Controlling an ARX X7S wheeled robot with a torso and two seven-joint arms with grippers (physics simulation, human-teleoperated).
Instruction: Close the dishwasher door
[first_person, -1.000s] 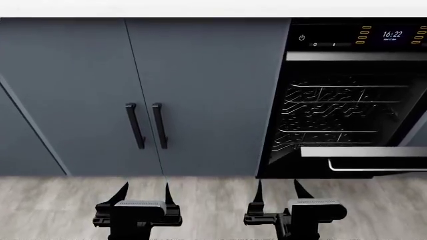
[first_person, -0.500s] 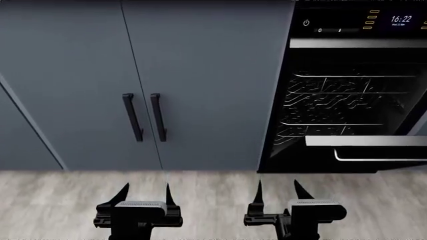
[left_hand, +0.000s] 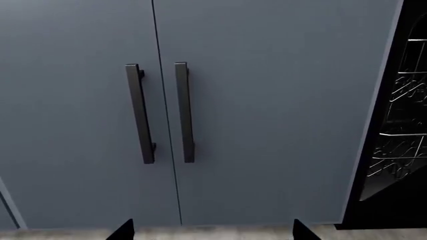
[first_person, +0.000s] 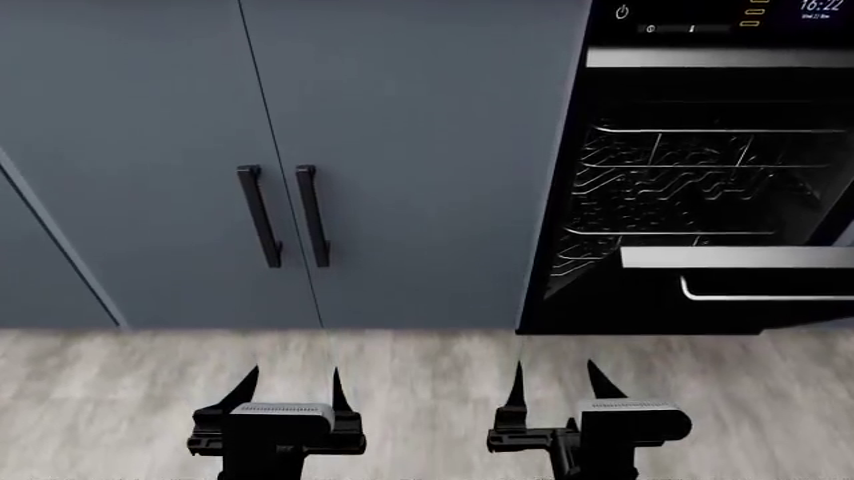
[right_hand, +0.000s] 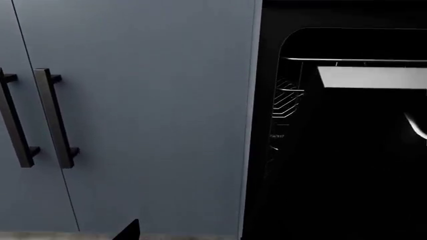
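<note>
The dishwasher door (first_person: 747, 275) hangs open at the far right of the head view, dropped forward from its bottom hinge so that its brushed silver top edge (first_person: 737, 257) faces up and the thin bar handle (first_person: 767, 295) shows just beneath it. It runs off the right edge of that view, so how far it tilts cannot be judged. Behind it the open cavity shows wire racks (first_person: 667, 190), and above that a control strip (first_person: 721, 12) carries a power symbol and a clock reading of "16:22" — no brand name is legible.

In the right wrist view the same door (right_hand: 347, 165) fills the dark half of the picture, its silver edge the only bright band.

To the left stand two blue-grey cabinet doors (first_person: 400, 150) with paired black vertical handles (first_person: 310, 215); these are no part of the job.

Both arms sit low over the wooden floor (first_person: 427, 360), well short of the door. The left gripper (first_person: 291, 382) faces the cabinet handles, and the right gripper (first_person: 551, 378) sits nearer the dishwasher's left frame — probably the one to use, though it looks to need shifting rightward to get under the door's edge. Each has its fingers apart, holding nothing. The task seems barely begun.
</note>
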